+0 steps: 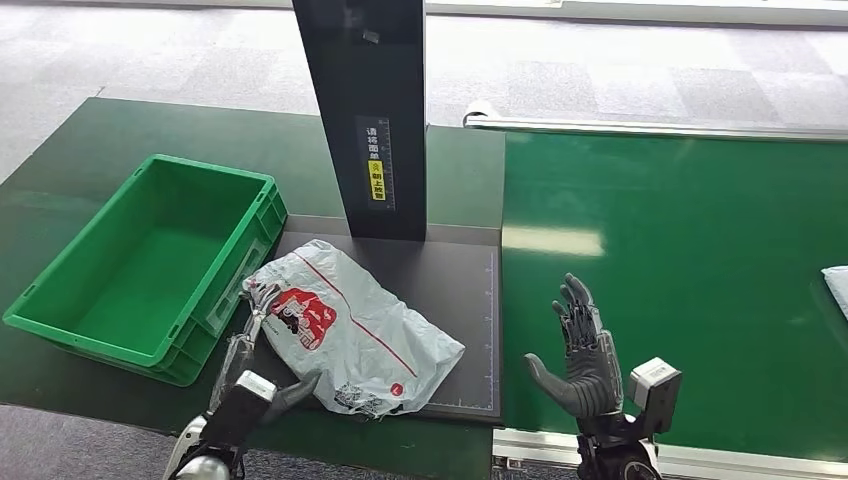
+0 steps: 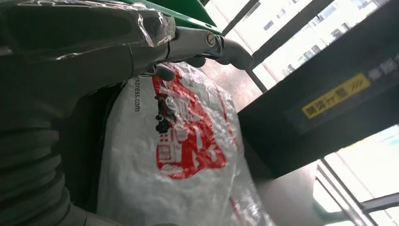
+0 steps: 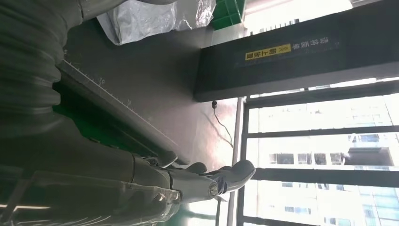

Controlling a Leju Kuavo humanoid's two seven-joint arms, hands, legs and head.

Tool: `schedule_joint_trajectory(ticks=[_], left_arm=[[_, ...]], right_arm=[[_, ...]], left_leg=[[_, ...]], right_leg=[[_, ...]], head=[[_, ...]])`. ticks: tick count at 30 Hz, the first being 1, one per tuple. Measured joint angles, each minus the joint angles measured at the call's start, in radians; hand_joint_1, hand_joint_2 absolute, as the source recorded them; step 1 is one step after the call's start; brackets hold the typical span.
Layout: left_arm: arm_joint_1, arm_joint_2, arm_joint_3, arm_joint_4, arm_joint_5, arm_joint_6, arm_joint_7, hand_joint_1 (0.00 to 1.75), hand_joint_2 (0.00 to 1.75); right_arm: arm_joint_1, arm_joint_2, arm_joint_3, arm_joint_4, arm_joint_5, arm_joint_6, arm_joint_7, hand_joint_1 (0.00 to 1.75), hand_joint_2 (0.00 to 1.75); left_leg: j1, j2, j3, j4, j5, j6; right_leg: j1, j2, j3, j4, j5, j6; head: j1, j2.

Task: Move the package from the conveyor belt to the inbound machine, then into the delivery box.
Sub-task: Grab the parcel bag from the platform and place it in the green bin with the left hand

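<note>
The package [image 1: 350,330], a white plastic mailer with a red printed logo, lies crumpled on the dark platform [image 1: 460,290] of the inbound machine, at the foot of its black post [image 1: 375,120]. My left hand [image 1: 245,375] reaches in at the package's left near corner. Its fingers lie stretched along the bag's left edge and its thumb touches the near edge, without a closed grip. The left wrist view has those fingers [image 2: 207,44] extended over the package [image 2: 188,155]. My right hand [image 1: 585,360] hovers open and empty, fingers spread upward, over the green conveyor belt [image 1: 680,250].
An empty green delivery box [image 1: 205,170] stands just left of the platform, close to my left hand. Another pale package [image 1: 838,288] shows at the belt's far right edge. The black post carries a yellow label [image 1: 378,185].
</note>
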Motion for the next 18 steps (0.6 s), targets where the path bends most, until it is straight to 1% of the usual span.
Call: schedule_joint_trajectory(ticks=[2,4,7,11,15,18], left_arm=[[0.016,0.036,-0.095,0.032,-0.216,0.119,0.049,0.0,1.75],[0.019,0.073,-0.207,0.071,-0.442,0.24,0.129,0.0,1.75],[-0.005,0.097,-0.284,0.1,-0.543,0.274,0.205,0.0,1.75],[-0.026,0.12,-0.338,0.124,-0.574,0.284,0.234,0.0,1.75],[-0.035,0.14,-0.358,0.138,-0.636,0.285,0.279,1.73,1.75],[-0.036,0.15,-0.364,0.147,-0.682,0.293,0.311,1.75,1.75]], right_arm=[[0.012,0.005,-0.021,-0.001,-0.001,0.002,-0.019,0.0,1.75],[0.019,0.009,-0.035,-0.001,-0.001,0.0,-0.032,0.0,1.75],[0.019,0.012,-0.035,-0.004,0.002,-0.006,-0.032,0.0,1.75],[0.019,0.016,-0.035,-0.009,0.004,-0.012,-0.032,0.0,1.75],[0.023,0.019,-0.032,-0.021,0.006,-0.015,-0.032,0.0,1.75],[0.03,0.025,-0.03,-0.036,0.009,-0.014,-0.032,0.0,1.75]], left_leg=[[0.0,0.0,0.0,0.0,0.0,0.0],[0.0,0.0,0.0,0.0,0.0,0.0],[0.0,0.0,0.0,0.0,0.0,0.0],[0.0,0.0,0.0,0.0,0.0,0.0],[0.0,0.0,0.0,0.0,0.0,0.0],[0.0,0.0,0.0,0.0,0.0,0.0]], right_leg=[[0.0,0.0,0.0,0.0,0.0,0.0],[0.0,0.0,0.0,0.0,0.0,0.0],[0.0,0.0,0.0,0.0,0.0,0.0],[0.0,0.0,0.0,0.0,0.0,0.0],[0.0,0.0,0.0,0.0,0.0,0.0],[0.0,0.0,0.0,0.0,0.0,0.0]], head=[[0.0,0.0],[0.0,0.0],[0.0,0.0],[0.0,0.0],[0.0,0.0],[0.0,0.0]])
